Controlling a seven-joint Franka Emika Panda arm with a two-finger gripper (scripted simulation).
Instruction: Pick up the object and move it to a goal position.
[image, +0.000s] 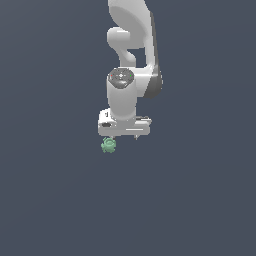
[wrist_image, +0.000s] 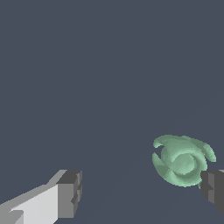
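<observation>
The object (image: 108, 145) is a small mint-green lumpy item with rounded lobes, lying on the dark grey floor. In the exterior view it sits just below the white hand's end on that view's left. My gripper (image: 125, 136) hangs above it, pointing down. In the wrist view the object (wrist_image: 181, 159) lies inside the gap, far off centre and right against one dark fingertip (wrist_image: 213, 189). The other fingertip (wrist_image: 70, 193) stands well apart from it. My gripper (wrist_image: 142, 192) is open and holds nothing.
A plain dark grey floor (image: 200, 200) fills both views. The white arm (image: 131, 45) rises from the hand to the exterior view's upper edge. No other objects show.
</observation>
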